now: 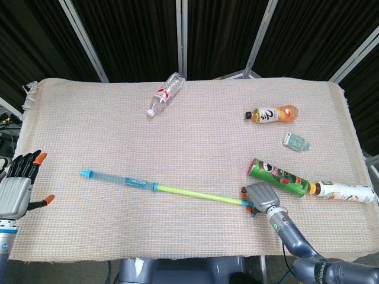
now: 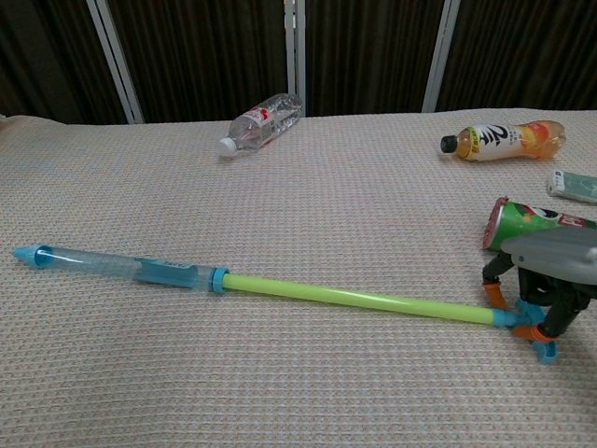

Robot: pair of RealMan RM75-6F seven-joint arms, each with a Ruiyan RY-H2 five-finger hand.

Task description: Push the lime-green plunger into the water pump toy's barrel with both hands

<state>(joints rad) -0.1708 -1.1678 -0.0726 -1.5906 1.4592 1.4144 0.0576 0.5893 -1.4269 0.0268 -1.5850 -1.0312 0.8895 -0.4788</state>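
The water pump toy lies across the front of the cloth: its clear blue barrel (image 1: 118, 178) (image 2: 112, 266) points left, and the lime-green plunger (image 1: 195, 193) (image 2: 354, 299) is drawn far out to the right. My right hand (image 1: 260, 194) (image 2: 550, 266) sits over the plunger's blue T-handle (image 2: 541, 347), its orange-tipped fingers curled down around it. My left hand (image 1: 15, 189) hangs at the table's left edge with fingers spread, holding nothing, well away from the barrel tip; it does not appear in the chest view.
A green snack can (image 1: 277, 176) (image 2: 522, 222) lies just behind my right hand, with a labelled bottle (image 1: 346, 191) beside it. Further back are an orange tea bottle (image 1: 272, 113) (image 2: 504, 140), a small green packet (image 1: 296, 141) and a clear water bottle (image 1: 165, 94) (image 2: 261, 119).
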